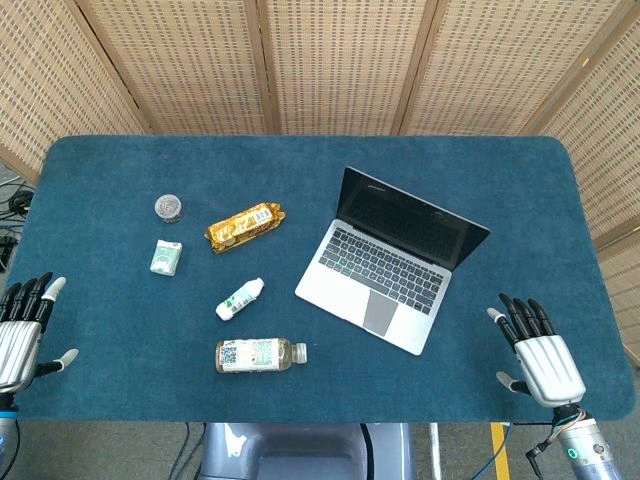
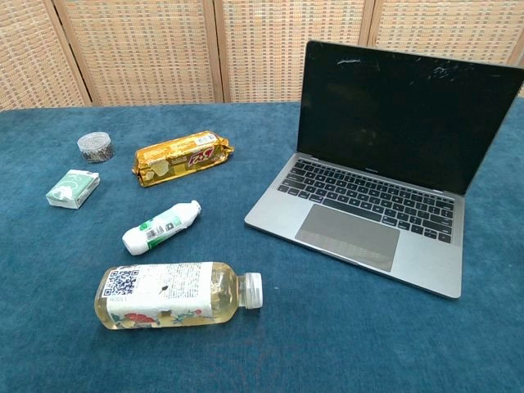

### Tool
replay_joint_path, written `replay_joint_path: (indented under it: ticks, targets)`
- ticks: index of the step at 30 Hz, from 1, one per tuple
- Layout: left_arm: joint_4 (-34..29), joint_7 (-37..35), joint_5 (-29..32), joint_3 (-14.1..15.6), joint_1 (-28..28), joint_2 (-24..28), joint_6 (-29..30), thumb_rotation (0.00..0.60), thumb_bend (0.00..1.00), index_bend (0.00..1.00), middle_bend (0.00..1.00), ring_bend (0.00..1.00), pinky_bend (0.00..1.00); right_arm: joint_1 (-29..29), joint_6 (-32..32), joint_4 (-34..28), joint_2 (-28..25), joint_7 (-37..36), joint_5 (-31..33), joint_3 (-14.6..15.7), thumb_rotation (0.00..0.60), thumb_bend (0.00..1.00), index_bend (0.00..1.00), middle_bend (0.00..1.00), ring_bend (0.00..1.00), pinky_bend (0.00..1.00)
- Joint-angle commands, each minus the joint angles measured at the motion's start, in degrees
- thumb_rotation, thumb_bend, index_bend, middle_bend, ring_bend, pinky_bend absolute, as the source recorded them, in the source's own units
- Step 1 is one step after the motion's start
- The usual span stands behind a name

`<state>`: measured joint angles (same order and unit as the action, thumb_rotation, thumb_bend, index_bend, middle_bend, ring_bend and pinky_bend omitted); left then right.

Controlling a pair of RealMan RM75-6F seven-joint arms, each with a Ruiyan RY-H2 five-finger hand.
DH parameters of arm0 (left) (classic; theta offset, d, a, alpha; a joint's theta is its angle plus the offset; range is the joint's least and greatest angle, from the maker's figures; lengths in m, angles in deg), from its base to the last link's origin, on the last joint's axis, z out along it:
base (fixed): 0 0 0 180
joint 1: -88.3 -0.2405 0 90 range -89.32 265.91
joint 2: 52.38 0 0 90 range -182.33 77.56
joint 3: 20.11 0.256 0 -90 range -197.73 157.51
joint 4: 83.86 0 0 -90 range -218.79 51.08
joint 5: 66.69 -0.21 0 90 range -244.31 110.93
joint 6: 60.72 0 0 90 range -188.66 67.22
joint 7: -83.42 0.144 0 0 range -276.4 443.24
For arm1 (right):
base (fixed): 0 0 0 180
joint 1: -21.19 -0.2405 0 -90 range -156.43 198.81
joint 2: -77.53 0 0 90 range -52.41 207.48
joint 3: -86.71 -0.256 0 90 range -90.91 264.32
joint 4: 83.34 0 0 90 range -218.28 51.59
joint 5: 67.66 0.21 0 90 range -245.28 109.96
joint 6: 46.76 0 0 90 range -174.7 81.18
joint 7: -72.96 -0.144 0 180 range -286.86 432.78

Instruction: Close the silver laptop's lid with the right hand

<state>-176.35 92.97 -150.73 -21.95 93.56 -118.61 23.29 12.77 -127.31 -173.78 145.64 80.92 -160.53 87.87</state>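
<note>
While the right hand rests open and empty right of the silver laptop, its stiff, probably lightly hinged lid should be pushed at the top edge.

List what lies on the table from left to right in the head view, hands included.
left hand → small white-and-green box → gold snack packet → silver laptop → right hand. The small jar and the two bottles overlap these in left-right position, so they are left out.
</note>
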Motion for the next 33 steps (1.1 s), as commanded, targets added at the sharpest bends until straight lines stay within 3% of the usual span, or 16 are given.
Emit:
replay_joint_path:
  ticks: [1,33]
  targets:
    - [-0.09,0.27,-0.05,0.08,0.00,0.04,-0.06,0.600,0.05,0.00,0.00,0.00,0.00,0.02,-0.01,0.04,-0.05,-0.11,0.07,-0.02,0.600,0.11,0.12,0.00,0.00,0.00]
    - [-0.71,1.21,-0.80,0.38,-0.28,-0.02,0.55,0.600,0.06,0.00,0.00,0.00,0.00,0.70,-1.74,-0.55,-0.95,-1.14,0.08,-0.56,0.600,0.10,0.12,0.00,0.00,0.00]
